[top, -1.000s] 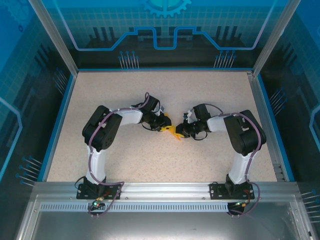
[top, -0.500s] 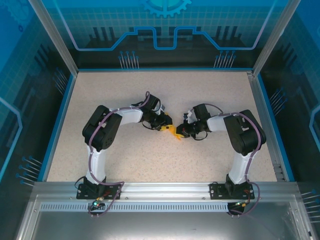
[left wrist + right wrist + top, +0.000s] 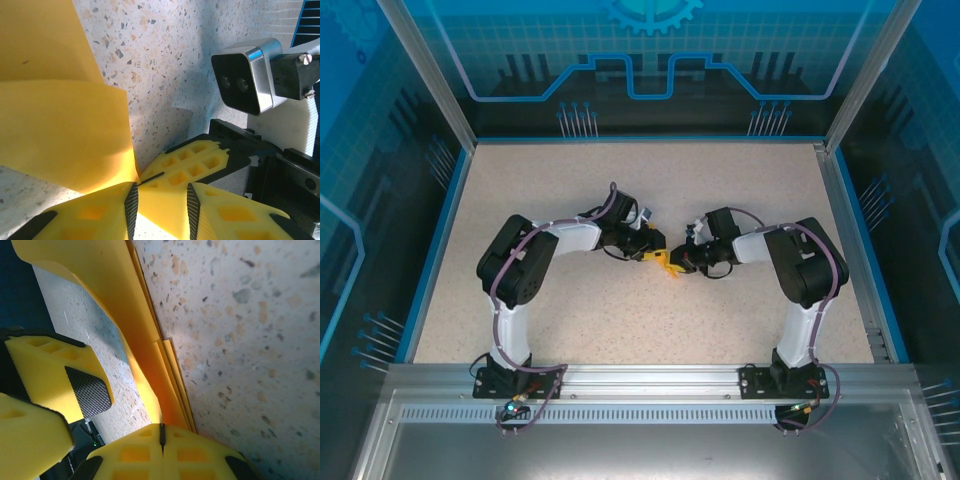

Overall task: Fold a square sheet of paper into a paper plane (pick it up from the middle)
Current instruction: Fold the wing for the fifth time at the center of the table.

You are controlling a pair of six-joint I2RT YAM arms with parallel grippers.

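Note:
The orange-yellow square sheet of paper [image 3: 667,263] is folded into layers and held just above the table's middle, between the two grippers. My right gripper [image 3: 161,432] is shut on the folded edge of the paper [image 3: 115,295], whose stacked layers run away from its fingertips. My left gripper [image 3: 160,210] is open, its jaws apart right beside the right gripper's shut tips [image 3: 150,177], with a curled flap of the paper [image 3: 55,120] to its left. From above, the left gripper [image 3: 654,254] and right gripper [image 3: 677,265] nearly touch. Seen from the right wrist, the left gripper [image 3: 70,415] shows one black pad.
The speckled beige table [image 3: 650,190] stretches around both arms, bounded by a blue rim [image 3: 438,250] and glass walls. The right wrist's camera housing [image 3: 247,75] hangs close in front of the left gripper.
The left arm's elbow has swung outward to the left and its gripper has edged slightly right toward the paper. The right gripper and paper have hardly moved.

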